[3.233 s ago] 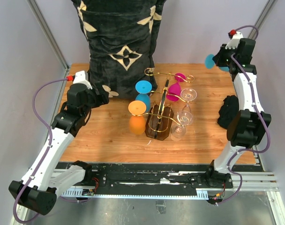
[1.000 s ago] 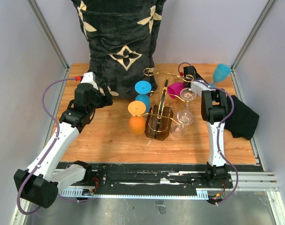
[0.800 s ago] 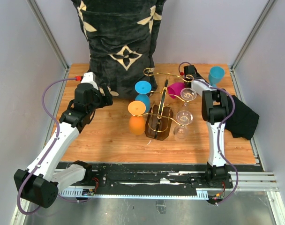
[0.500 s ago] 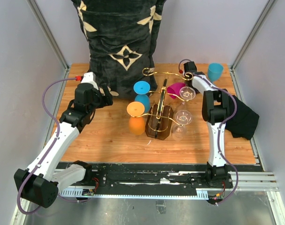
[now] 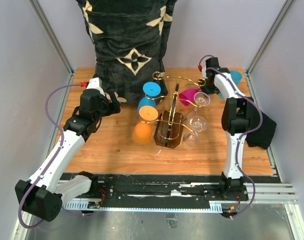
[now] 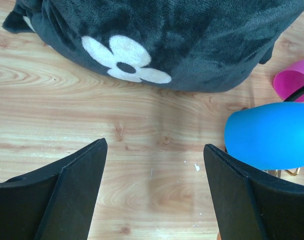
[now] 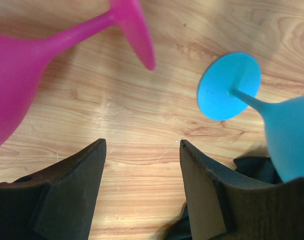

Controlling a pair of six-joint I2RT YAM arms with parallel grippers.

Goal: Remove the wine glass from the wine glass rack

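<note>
The wine glass rack [image 5: 168, 127], gold wire arms on a dark brown body, stands mid-table. On it hang a blue glass [image 5: 151, 91], an orange one [image 5: 142, 132], a magenta one [image 5: 190, 95] and two clear ones [image 5: 197, 122]. A light-blue wine glass [image 5: 235, 77] stands off the rack on the table at the back right. In the right wrist view it [image 7: 284, 130] is to the right of my open, empty right gripper [image 7: 142, 145], apart from it. My right gripper [image 5: 214, 75] hangs between that glass and the rack. My left gripper [image 5: 109, 105] [image 6: 155, 145] is open over bare wood.
A big black pillow [image 5: 129, 45] with cream flowers leans at the back, just beyond my left gripper. A black cloth [image 5: 257, 130] lies at the right edge under my right arm. Grey walls close in the table on both sides.
My right gripper has set the light-blue glass down, opened wider and drawn away from it. The coloured glasses on the rack have swung a little. The left arm is still.
</note>
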